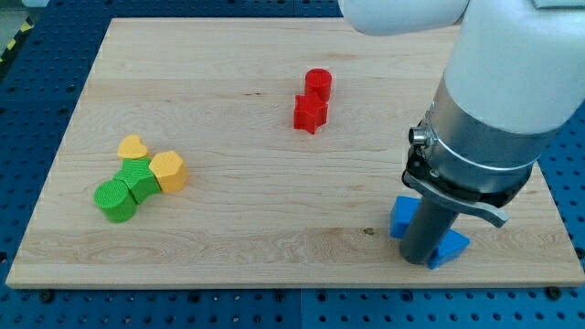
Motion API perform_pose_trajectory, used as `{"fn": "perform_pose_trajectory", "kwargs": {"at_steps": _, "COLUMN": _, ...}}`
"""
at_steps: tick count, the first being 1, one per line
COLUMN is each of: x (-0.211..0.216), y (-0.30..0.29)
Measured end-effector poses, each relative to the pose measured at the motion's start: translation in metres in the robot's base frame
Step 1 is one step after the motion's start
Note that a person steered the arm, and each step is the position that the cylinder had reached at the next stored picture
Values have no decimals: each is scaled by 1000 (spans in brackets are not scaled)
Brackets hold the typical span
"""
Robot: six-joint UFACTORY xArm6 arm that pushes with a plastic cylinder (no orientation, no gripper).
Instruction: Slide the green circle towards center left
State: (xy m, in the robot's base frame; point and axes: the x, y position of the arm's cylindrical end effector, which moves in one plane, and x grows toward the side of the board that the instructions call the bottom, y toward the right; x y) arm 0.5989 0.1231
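The green circle (114, 200) lies at the board's lower left, touching a second green block (140, 179) up and to its right. My tip (420, 261) is far off at the lower right, standing between two blue blocks. It touches neither green block.
A yellow heart (133, 147) and a yellow hexagon (169, 171) crowd the green blocks from above and the right. A red cylinder (318, 83) and a red star (310, 113) sit at upper centre. One blue block (401, 216) lies left of the rod, another (450, 247) right. The wooden board (274, 238) rests on a blue pegboard.
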Motion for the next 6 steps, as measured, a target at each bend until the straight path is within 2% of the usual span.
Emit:
{"fn": "perform_pose_trajectory", "kwargs": {"at_steps": 3, "x": 8, "y": 16}}
{"fn": "perform_pose_trajectory", "kwargs": {"at_steps": 6, "x": 8, "y": 63}}
